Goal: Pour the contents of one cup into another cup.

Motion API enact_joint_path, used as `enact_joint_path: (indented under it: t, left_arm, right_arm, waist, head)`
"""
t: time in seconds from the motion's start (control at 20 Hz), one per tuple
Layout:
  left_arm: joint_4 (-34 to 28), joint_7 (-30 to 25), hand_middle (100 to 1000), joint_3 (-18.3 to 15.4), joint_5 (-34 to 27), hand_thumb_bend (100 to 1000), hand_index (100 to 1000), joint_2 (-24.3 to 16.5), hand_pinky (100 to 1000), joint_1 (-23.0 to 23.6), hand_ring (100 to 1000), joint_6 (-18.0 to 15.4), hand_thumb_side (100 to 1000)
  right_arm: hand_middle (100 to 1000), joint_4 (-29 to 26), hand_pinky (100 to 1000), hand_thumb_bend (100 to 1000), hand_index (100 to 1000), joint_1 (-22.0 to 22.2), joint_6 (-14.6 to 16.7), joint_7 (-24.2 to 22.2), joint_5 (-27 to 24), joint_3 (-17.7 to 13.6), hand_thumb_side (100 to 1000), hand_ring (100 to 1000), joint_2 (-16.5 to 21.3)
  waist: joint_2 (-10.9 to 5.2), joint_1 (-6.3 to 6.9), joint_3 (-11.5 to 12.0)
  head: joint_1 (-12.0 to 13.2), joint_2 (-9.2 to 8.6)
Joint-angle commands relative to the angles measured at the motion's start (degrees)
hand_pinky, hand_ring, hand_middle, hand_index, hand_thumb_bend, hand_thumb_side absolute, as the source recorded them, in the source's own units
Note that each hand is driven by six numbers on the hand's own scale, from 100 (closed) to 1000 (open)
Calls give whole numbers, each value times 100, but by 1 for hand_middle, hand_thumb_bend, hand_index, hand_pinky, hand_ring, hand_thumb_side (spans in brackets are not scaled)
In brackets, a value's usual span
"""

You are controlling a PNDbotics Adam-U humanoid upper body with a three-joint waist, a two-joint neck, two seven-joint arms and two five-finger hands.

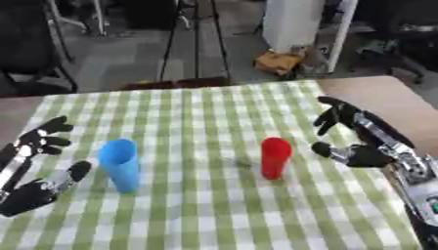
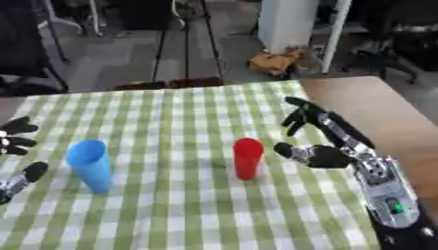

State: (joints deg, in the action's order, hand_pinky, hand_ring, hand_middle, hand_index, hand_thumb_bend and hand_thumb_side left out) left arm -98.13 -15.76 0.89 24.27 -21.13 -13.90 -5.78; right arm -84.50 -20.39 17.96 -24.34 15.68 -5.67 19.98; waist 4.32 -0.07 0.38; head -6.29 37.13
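Left hand sat nearest, low at the left edge of the surface, fingers spread wide and holding nothing, thumb pointing toward the blue cup. It was just beside that cup, not touching as far as could be told. The blue cup stood upright on the green-and-white check cloth, left of centre.

Right hand came in from the right side, fingers spread and thumb apart, also empty, palm facing the red cup. There was a gap between thumb and cup; no contact. The red cup stood upright right of the middle of the cloth, well apart from the blue one. Contents of either cup could not be seen from this angle.

Beyond the cloth: bare brown surface at the far right corner, then floor, a yellowish object, and white and dark stands further back.

Risks, judged from this layout:
- Both cups were tall and narrow, so a fingertip striking the side before the grasp closed could likely tip one over and spill it.
- The left hand's thumb was close enough to nudge the blue cup if it shifted.
- The cups stood far apart, so the carry would be long and could slop.
- The cloth might slide or bunch under a pushed cup.
- A narrow target rim meant a pour could miss.
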Motion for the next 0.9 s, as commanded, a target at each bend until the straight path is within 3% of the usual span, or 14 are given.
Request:
enact_joint_path:
  t: [0.05, 0.9]
  left_arm:
    - [-55, -10, 852, -15, -34, 549, 982, -64, 755, -69, 783, -9, 712]
    - [16, -21, 852, -3, -21, 547, 983, -53, 755, -82, 784, -14, 722]
  right_arm:
    - [622, 82, 892, 622, 1000, -157, 58, 20, 82, 9, 546, 588, 157]
    - [611, 316, 888, 616, 1000, -327, 197, -41, 130, 102, 559, 577, 39]
  waist:
    - [-43, 9, 8]
    - [-35, 17, 27]
  head:
    - [-27, -16]
    - [-77, -11]
